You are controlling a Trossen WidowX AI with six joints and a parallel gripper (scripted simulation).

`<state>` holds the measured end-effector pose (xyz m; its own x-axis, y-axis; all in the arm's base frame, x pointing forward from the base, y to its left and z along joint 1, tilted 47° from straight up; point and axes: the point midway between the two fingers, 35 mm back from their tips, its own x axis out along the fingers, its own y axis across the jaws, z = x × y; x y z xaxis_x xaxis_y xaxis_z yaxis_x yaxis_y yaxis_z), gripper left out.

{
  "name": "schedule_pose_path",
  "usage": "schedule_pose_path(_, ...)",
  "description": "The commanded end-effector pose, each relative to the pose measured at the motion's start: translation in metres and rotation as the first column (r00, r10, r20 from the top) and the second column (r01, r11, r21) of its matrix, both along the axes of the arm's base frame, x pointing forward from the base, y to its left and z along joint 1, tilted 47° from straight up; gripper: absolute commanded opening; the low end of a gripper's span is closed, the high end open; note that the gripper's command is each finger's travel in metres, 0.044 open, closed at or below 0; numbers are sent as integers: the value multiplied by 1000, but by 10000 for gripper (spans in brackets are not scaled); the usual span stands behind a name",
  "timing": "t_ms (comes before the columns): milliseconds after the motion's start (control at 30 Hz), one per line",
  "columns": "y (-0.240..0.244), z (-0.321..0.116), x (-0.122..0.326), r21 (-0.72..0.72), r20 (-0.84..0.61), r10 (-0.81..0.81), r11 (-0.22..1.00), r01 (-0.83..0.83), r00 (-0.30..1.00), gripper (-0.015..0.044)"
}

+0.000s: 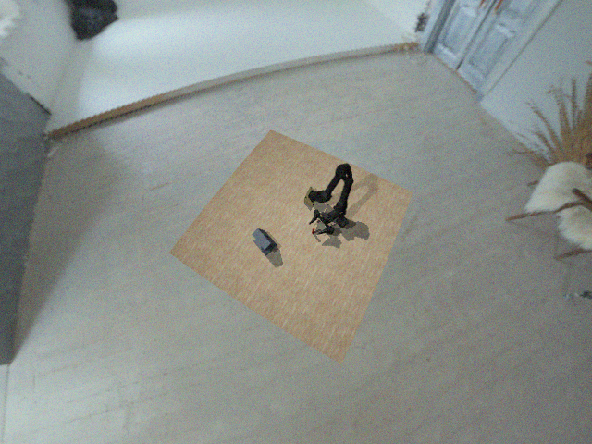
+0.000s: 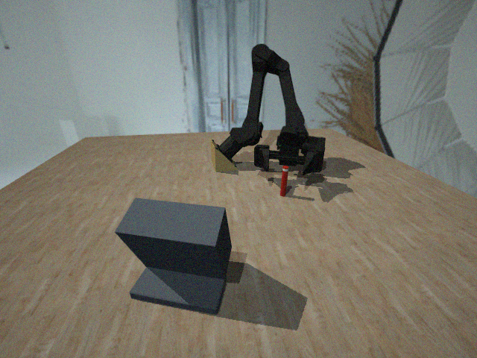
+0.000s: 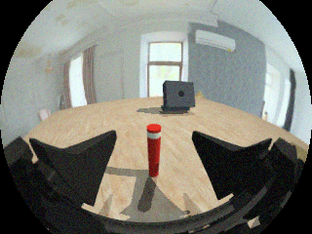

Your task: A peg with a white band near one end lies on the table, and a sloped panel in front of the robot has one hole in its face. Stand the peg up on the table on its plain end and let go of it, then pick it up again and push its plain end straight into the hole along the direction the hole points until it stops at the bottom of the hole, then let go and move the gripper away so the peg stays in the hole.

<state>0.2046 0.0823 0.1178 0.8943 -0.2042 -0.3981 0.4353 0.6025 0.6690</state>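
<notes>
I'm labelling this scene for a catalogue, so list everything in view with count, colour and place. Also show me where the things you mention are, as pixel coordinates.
peg (image 1: 314, 230) (image 2: 284, 182) (image 3: 154, 153): one, red with a white band near its top, upright on the table
sloped panel block (image 1: 264, 240) (image 2: 177, 221) (image 3: 172, 99): one, dark grey, one hole in its face, across the table from the arm
table (image 1: 305, 296) (image 2: 327, 246) (image 3: 97, 124): one, light wood, under everything listed
wedge (image 1: 308, 198) (image 2: 222, 163): one, yellowish, at the arm's foot
double door (image 1: 471, 38) (image 2: 215, 50): one, pale blue, background
arm (image 1: 348, 191) (image 2: 292, 100): one, black
gripper (image 1: 314, 227) (image 2: 285, 169) (image 3: 155, 136): one, black, open around the peg
</notes>
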Motion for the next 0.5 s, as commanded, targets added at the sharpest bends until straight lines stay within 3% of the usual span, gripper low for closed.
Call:
schedule_pose_path(0, 0, 0, 0, 0, 0, 0, 1000, 0, 1000, 440)
schedule_pose_path(467, -62, 44, 26, 59, -112, -29, 998, 36, 993, 440)
